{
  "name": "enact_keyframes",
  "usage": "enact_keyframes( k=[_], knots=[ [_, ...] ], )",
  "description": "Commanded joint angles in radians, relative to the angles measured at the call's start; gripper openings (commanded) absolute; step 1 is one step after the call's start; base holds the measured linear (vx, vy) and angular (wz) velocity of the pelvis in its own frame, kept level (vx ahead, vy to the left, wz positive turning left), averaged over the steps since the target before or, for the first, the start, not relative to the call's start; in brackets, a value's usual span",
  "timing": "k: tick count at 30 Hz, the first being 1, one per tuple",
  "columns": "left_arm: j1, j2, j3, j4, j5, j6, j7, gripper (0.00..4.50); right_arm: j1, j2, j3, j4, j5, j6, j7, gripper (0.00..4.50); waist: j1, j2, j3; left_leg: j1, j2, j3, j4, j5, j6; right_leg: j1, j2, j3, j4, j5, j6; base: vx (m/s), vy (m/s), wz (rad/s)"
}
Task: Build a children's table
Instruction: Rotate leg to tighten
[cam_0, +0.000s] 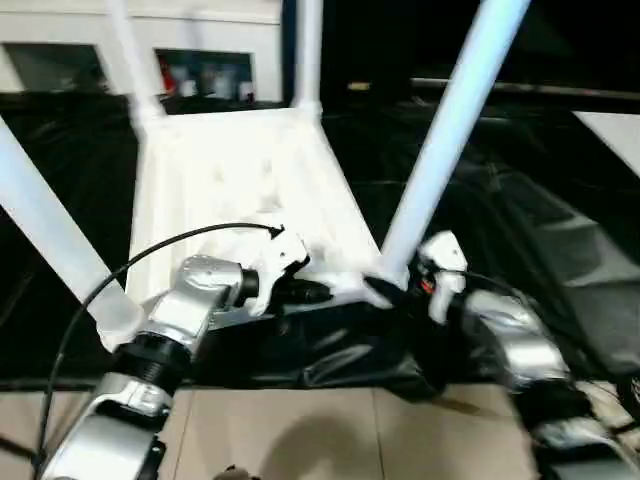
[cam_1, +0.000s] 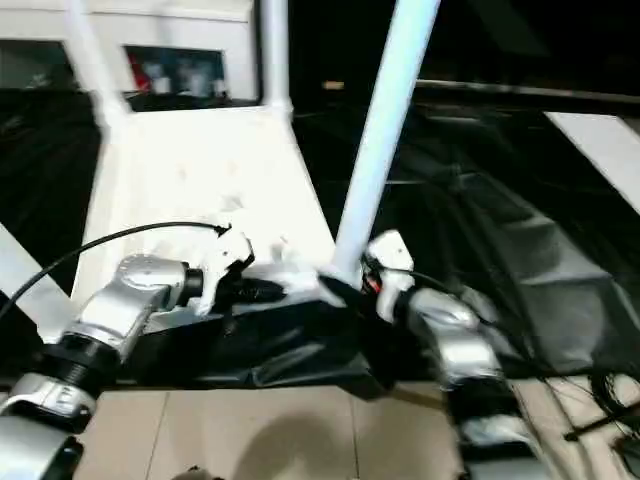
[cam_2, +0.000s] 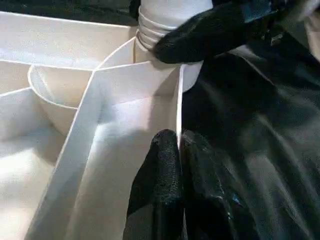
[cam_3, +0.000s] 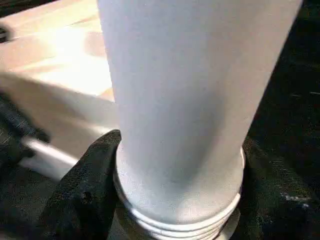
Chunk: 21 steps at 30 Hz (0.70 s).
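The white table top (cam_0: 240, 170) lies upside down, ribbed underside up, on a black cloth. Four white legs stand up from its corners: two far ones (cam_0: 130, 60) (cam_0: 308, 50), a near left one (cam_0: 50, 230) and a near right one (cam_0: 450, 130). My right gripper (cam_0: 390, 290) is shut around the base of the near right leg (cam_3: 185, 100), one black finger (cam_3: 85, 190) on each side, right above the corner socket. My left gripper (cam_2: 178, 137) pinches the thin rim wall (cam_2: 179, 100) of the top's near edge, a little left of that corner.
The black cloth (cam_0: 520, 230) spreads in folds to the right and behind. Tiled floor (cam_0: 300, 430) lies in front of the near edge. A white shelf unit (cam_0: 200, 60) stands at the back, a white surface (cam_0: 620, 135) at far right, and cables (cam_1: 600, 410) on the floor.
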Motion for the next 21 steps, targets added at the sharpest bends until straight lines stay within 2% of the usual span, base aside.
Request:
enact_keyframes(
  k=[1, 2, 3, 5, 6, 7, 9, 10, 11, 12, 13, 15, 17, 19, 20, 21],
  knots=[
    [0.001, -0.042, 0.01, 0.046, 0.007, 0.032, 0.086, 0.0, -0.02, 0.03, -0.032, 0.069, -0.012, 0.033, -0.143, 2.76, 0.002, 0.0, -0.057, 0.008, 0.028, -0.011, -0.079, -0.182, 0.006, 0.041, -0.081, 0.047, -0.094, -0.143, -0.226, 0.0, 0.0, 0.0],
    [-0.016, -0.069, 0.023, 0.07, 0.012, 0.036, 0.146, 0.0, -0.04, 0.052, -0.032, 0.094, -0.024, 0.034, -0.203, 2.76, -0.001, -0.003, -0.055, 0.007, 0.026, -0.012, -0.081, -0.185, 0.0, 0.041, -0.08, 0.046, -0.097, -0.165, -0.218, 0.0, 0.0, 0.0],
    [-0.05, -0.122, 0.044, 0.124, 0.023, 0.031, 0.263, 0.0, -0.082, 0.098, -0.028, 0.141, -0.046, 0.035, -0.308, 2.76, -0.005, 0.0, -0.054, 0.016, 0.025, -0.01, -0.081, -0.201, -0.014, 0.03, -0.079, 0.047, -0.101, -0.204, -0.215, 0.0, 0.0, 0.0],
    [-0.066, -0.147, 0.052, 0.152, 0.029, 0.025, 0.318, 0.0, -0.103, 0.12, -0.026, 0.165, -0.056, 0.034, -0.353, 2.76, -0.006, -0.006, -0.054, 0.016, 0.024, -0.012, -0.081, -0.212, -0.023, 0.033, -0.078, 0.047, -0.103, -0.234, -0.205, 0.0, 0.0, 0.0],
    [-0.084, -0.177, 0.052, 0.188, 0.052, 0.007, 0.41, 0.0, -0.138, 0.152, -0.012, 0.204, -0.08, 0.04, -0.412, 2.76, -0.001, -0.009, -0.056, 0.014, 0.024, -0.011, -0.08, -0.201, -0.014, 0.035, -0.081, 0.049, -0.106, -0.227, -0.193, 0.0, 0.0, 0.0],
    [-0.084, -0.177, 0.052, 0.188, 0.052, 0.007, 0.41, 0.0, -0.138, 0.152, -0.012, 0.204, -0.08, 0.04, -0.412, 2.76, -0.001, -0.006, -0.056, 0.013, 0.024, -0.01, -0.079, -0.194, -0.01, 0.032, -0.081, 0.051, -0.104, -0.217, -0.192, 0.0, 0.0, 0.0],
    [-0.089, -0.193, 0.049, 0.203, 0.064, 0.003, 0.452, 0.0, -0.155, 0.173, -0.004, 0.227, -0.084, 0.035, -0.41, 2.76, 0.004, -0.008, -0.06, 0.006, 0.022, -0.009, -0.077, -0.148, 0.015, 0.039, -0.079, 0.05, -0.096, -0.133, -0.185, 0.0, 0.0, 0.0],
    [-0.089, -0.193, 0.049, 0.203, 0.064, 0.003, 0.452, 0.0, -0.155, 0.173, -0.004, 0.227, -0.084, 0.035, -0.41, 2.76, 0.004, -0.008, -0.06, 0.006, 0.022, -0.009, -0.077, -0.148, 0.015, 0.039, -0.079, 0.05, -0.096, -0.133, -0.185, 0.0, 0.0, 0.0],
    [-0.084, -0.201, 0.045, 0.197, 0.067, 0.002, 0.459, 0.0, -0.158, 0.187, -0.008, 0.232, -0.074, 0.031, -0.394, 2.76, 0.008, -0.029, -0.06, 0.003, 0.022, -0.006, -0.076, -0.128, 0.032, 0.041, -0.077, 0.048, -0.095, -0.097, -0.184, 0.0, 0.0, 0.0],
    [-0.078, -0.197, 0.038, 0.189, 0.071, 0.0, 0.451, 0.0, -0.159, 0.191, -0.014, 0.235, -0.066, 0.028, -0.384, 2.76, 0.013, -0.029, -0.06, 0.003, 0.022, -0.008, -0.076, -0.121, 0.038, 0.042, -0.079, 0.048, -0.091, -0.098, -0.184, 0.0, 0.0, 0.0],
    [-0.073, -0.192, 0.032, 0.183, 0.073, -0.003, 0.441, 0.0, -0.16, 0.192, -0.019, 0.236, -0.059, 0.024, -0.376, 3.11, 0.015, -0.018, -0.059, 0.006, 0.023, -0.007, -0.077, -0.127, 0.042, 0.036, -0.081, 0.048, -0.094, -0.115, -0.182, 0.0, 0.0, 0.0],
    [-0.069, -0.185, 0.028, 0.179, 0.075, -0.006, 0.428, 0.0, -0.162, 0.193, -0.03, 0.235, -0.045, 0.013, -0.359, 3.46, 0.013, -0.018, -0.057, 0.006, 0.025, -0.008, -0.08, -0.154, 0.035, 0.035, -0.081, 0.047, -0.099, -0.154, -0.175, 0.0, 0.0, 0.0],
    [-0.067, -0.17, 0.024, 0.189, 0.083, -0.017, 0.402, 0.0, -0.175, 0.186, -0.041, 0.242, -0.04, -0.013, -0.331, 3.51, 0.011, -0.016, -0.056, 0.004, 0.025, -0.01, -0.082, -0.167, 0.03, 0.035, -0.082, 0.048, -0.1, -0.17, -0.17, 0.0, 0.0, 0.0],
    [-0.068, -0.155, 0.022, 0.199, 0.085, -0.028, 0.377, 0.0, -0.186, 0.173, -0.039, 0.243, -0.045, -0.032, -0.311, 3.73, 0.007, -0.017, -0.056, -0.001, 0.025, -0.012, -0.085, -0.174, 0.026, 0.038, -0.083, 0.047, -0.101, -0.189, -0.164, 0.0, 0.0, 0.0],
    [-0.068, -0.152, 0.022, 0.2, 0.084, -0.03, 0.37, 0.0, -0.187, 0.169, -0.037, 0.241, -0.045, -0.033, -0.304, 3.86, 0.0, -0.017, -0.055, -0.004, 0.025, -0.016, -0.089, -0.189, 0.014, 0.039, -0.081, 0.044, -0.104, -0.229, -0.152, 0.0, 0.0, 0.0],
    [-0.068, -0.138, 0.02, 0.202, 0.082, -0.038, 0.346, 0.0, -0.186, 0.152, -0.025, 0.225, -0.047, -0.033, -0.267, 3.93, -0.002, -0.014, -0.056, -0.002, 0.025, -0.016, -0.088, -0.195, 0.013, 0.037, -0.082, 0.046, -0.105, -0.229, -0.154, 0.0, 0.0, 0.0]
  ],
)
